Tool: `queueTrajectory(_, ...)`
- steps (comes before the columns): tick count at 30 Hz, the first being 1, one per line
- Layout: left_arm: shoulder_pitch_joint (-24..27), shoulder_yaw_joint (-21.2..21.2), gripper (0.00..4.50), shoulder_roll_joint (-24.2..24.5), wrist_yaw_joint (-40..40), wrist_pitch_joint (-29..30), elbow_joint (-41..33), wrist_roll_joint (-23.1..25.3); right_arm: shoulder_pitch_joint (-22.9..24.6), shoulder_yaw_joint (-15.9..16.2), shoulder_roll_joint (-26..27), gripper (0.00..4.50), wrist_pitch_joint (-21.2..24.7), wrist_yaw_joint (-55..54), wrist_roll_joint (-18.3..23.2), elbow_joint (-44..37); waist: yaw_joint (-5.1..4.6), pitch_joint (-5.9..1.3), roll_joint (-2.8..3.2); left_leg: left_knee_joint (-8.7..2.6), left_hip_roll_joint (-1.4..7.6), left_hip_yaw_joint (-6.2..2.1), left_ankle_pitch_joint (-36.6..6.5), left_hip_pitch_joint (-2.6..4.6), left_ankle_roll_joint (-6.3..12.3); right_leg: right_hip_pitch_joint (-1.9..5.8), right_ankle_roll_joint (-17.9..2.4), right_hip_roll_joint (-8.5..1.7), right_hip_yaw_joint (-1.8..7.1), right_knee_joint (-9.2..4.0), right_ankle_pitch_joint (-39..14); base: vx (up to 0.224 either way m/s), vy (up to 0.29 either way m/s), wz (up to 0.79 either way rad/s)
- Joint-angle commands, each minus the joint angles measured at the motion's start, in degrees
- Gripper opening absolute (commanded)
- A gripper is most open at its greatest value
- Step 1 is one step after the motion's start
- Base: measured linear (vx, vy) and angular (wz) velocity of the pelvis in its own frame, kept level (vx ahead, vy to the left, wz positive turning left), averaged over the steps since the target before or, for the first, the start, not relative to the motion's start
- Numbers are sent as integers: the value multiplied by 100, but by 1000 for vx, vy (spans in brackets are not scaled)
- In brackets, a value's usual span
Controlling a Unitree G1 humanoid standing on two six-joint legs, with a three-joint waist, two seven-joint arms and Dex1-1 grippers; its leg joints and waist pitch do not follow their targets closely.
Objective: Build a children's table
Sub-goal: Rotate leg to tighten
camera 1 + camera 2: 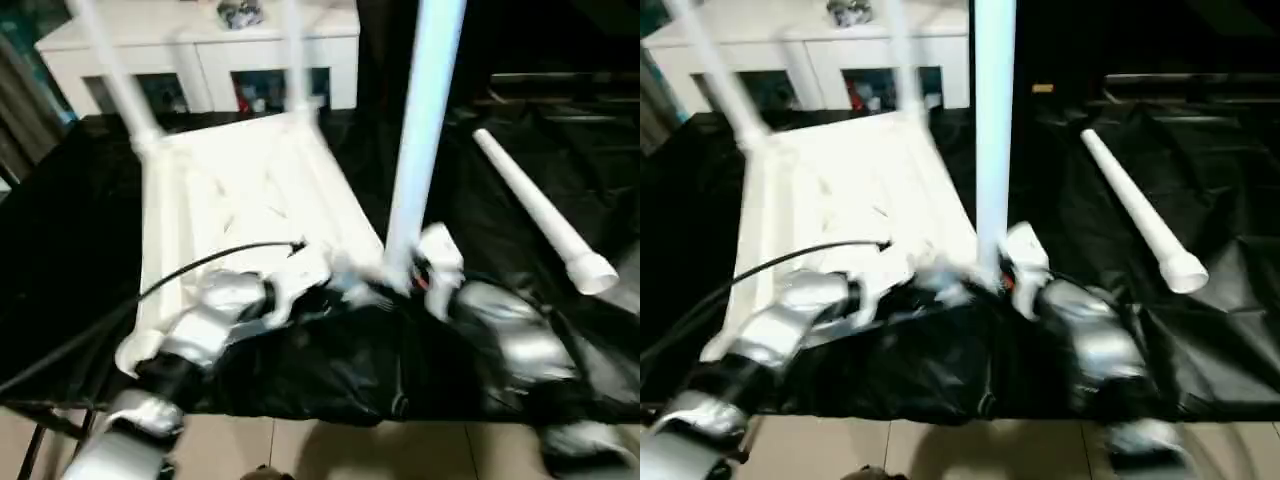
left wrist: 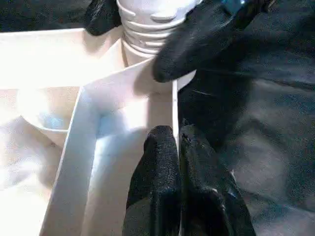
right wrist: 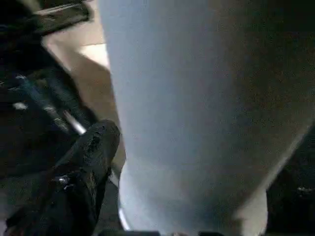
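Top: white plastic table top (image 1: 250, 190) lies ribs-up on black-draped table (image 1: 60, 250); stretches away from both grippers, near edge right under them.
Legs fitted: two legs (image 1: 115, 75) stand in the far corner sockets, well beyond the grippers.
Leg in hand: third leg (image 1: 420, 130) upright, its ribbed foot at the near corner socket (image 2: 147, 73), just ahead of left gripper's tips.
Spare leg: fourth leg (image 1: 540, 215) lies loose on the cloth, off to the right gripper's outer side, apart from it.
Right gripper (image 1: 415, 270): clamped low on the third leg; one black finger (image 3: 83, 167) seen pressed vs the tube, wrapping it near the base.
Left gripper (image 2: 178, 162): fingers pinched together w/ top's thin side wall between them, bracing the top.
Handling (judgement): hollow plastic, prob. light & stiff; tube smooth, could slip or twist in the pads. Tall leg held low = tips easily.
Where to grip: leg low by the foot for seating force; top by its rim wall/ribs, not the flat panel.
Risk: leg going in off-axis, jamming in socket.
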Motion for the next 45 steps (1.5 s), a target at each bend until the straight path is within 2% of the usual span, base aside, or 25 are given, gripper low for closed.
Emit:
queueTrajectory(1,29,-136,0,25,-291,-138,-188,-166,75,604,-92,373,189,846,114,-274,14,-275,-126,-404,499,-237,-1256,55,542,230,-1181,-487,355,-438,-1436,0,0,0)
queueTrajectory(2,42,-138,0,85,-397,-128,-215,-185,84,666,-189,373,241,1031,136,-324,16,-268,-112,-416,517,-241,-1302,47,508,217,-1153,-482,366,-436,-1504,0,0,0)
queueTrajectory(3,71,-146,0,170,-554,-123,-270,-204,95,720,-299,373,274,1267,147,-383,9,-246,-158,-427,516,-237,-1348,53,500,209,-1140,-475,366,-456,-1558,0,0,0)
queueTrajectory(5,88,-147,0,227,-646,-115,-306,-212,90,741,-350,373,259,1387,140,-413,19,-247,-143,-430,526,-242,-1362,58,458,207,-1172,-491,377,-438,-1535,0,0,0)
queueTrajectory(9,98,-185,0,408,-898,-164,-334,-209,31,825,-484,339,373,1713,194,-515,20,-227,-172,-439,523,-247,-1342,61,413,206,-1227,-490,380,-432,-1463,0,0,0)
queueTrajectory(14,85,-170,0,608,-1119,-240,-303,-257,4,941,-539,294,521,1979,237,-667,39,-243,-208,-409,532,-232,-1026,52,496,202,-1398,-489,380,-357,-876,0,0,0)
queueTrajectory(19,85,-152,0,622,-1116,-235,-285,-249,32,966,-521,280,492,1981,217,-685,44,-225,-209,-407,524,-231,-1089,42,486,210,-1387,-504,378,-377,-1054,0,0,0)
queueTrajectory(22,37,-22,0,301,-464,-49,-214,-182,147,778,-221,278,517,1343,191,-595,49,-213,-190,-417,535,-233,-1153,44,427,202,-1383,-506,389,-391,-1091,0,0,0)
queueTrajectory(23,-13,-7,0,194,-203,41,-165,-104,146,721,-82,278,524,967,85,-482,54,-205,-174,-431,534,-247,-1271,60,356,199,-1365,-511,383,-406,-1248,0,0,0)
queueTrajectory(24,-16,-6,0,189,-188,46,-161,-99,146,719,-74,277,522,944,78,-474,31,-187,-194,-449,522,-254,-1409,56,271,198,-1305,-511,381,-433,-1491,0,0,0)
queueTrajectory(25,-62,-3,0,111,11,110,-110,-28,135,678,35,277,480,623,-32,-363,31,-187,-194,-449,522,-254,-1409,56,271,198,-1305,-511,381,-433,-1491,0,0,0)
queueTrajectory(27,-208,20,0,-200,588,283,60,90,27,426,476,276,508,-612,-267,84,-49,-105,-168,-492,494,-302,-2066,118,-37,152,-1009,-544,375,-582,-2694,0,0,0)
queueTrajectory(28,-208,20,0,-200,588,283,60,90,27,426,476,276,508,-612,-267,84,-85,-80,-167,-512,495,-320,-2275,136,-114,144,-914,-538,362,-601,-3004,0,0,0)
queueTrajectory(29,-326,14,0,-479,981,377,209,165,-57,195,805,276,599,-1420,-303,376,-105,-62,-160,-520,486,-350,-2481,151,-175,144,-803,-548,340,-628,-3324,0,0,0)
queueTrajectory(30,-331,12,0,-491,997,381,216,168,-60,184,820,276,605,-1453,-302,388,-163,-44,-174,-518,468,-377,-2803,210,-272,107,-585,-554,320,-706,-3819,0,0,0)
queueTrajectory(31,-395,2,0,-658,1240,423,304,226,-90,106,998,276,619,-1762,-293,488,-177,-54,-175,-506,458,-398,-2907,237,-302,101,-506,-567,308,-726,-3971,0,0,0)
queueTrajectory(32,-452,-7,0,-842,1472,478,384,291,-150,22,1205,275,655,-2211,-355,628,-218,-88,-119,-524,453,-409,-2841,229,-280,129,-437,-557,317,-739,-3794,0,0,0)
queueTrajectory(33,-498,-11,0,-994,1669,525,445,352,-203,-44,1373,275,676,-2589,-423,742,-264,-81,-136,-556,458,-394,-2789,213,-268,122,-466,-533,314,-753,-3609,0,0,0)
queueTrajectory(34,-547,-17,0,-1147,1908,565,508,423,-286,-102,1542,275,662,-2998,-499,882,-264,-81,-136,-556,458,-394,-2789,213,-268,122,-466,-533,314,-753,-3609,0,0,0)
queueTrajectory(35,-576,-20,0,-1241,2056,590,545,469,-343,-142,1647,275,650,-3263,-551,975,-272,-86,-108,-566,453,-397,-2827,231,-287,113,-479,-520,307,-758,-3535,0,0,0)
queueTrajectory(37,-614,-65,0,-1364,2237,576,583,571,-467,-225,1811,275,589,-3636,-614,1165,-267,-104,-94,-556,457,-393,-2798,241,-270,102,-535,-537,329,-746,-3361,0,0,0)
queueTrajectory(39,-633,-93,0,-1433,2286,504,594,606,-554,-292,1908,275,442,-3795,-617,1274,-285,-118,-68,-562,454,-364,-2731,215,-184,108,-639,-516,355,-727,-2975,0,0,0)
queueTrajectory(41,-662,-77,0,-1464,2255,451,626,571,-612,-373,1947,345,366,-3823,-549,1337,-274,-132,-68,-565,457,-352,-2641,203,-159,119,-718,-512,368,-699,-2736,0,0,0)
queueTrajectory(44,-663,-55,0,-1390,2112,318,630,546,-606,-361,1875,355,285,-3630,-584,1269,-249,-159,-77,-552,463,-312,-2268,162,-25,164,-946,-517,395,-629,-2157,0,0,0)
queueTrajectory(45,-660,-53,0,-1382,2097,313,627,544,-603,-353,1864,367,273,-3617,-596,1259,-249,-166,-107,-545,457,-303,-2196,146,6,181,-970,-514,396,-621,-2095,0,0,0)
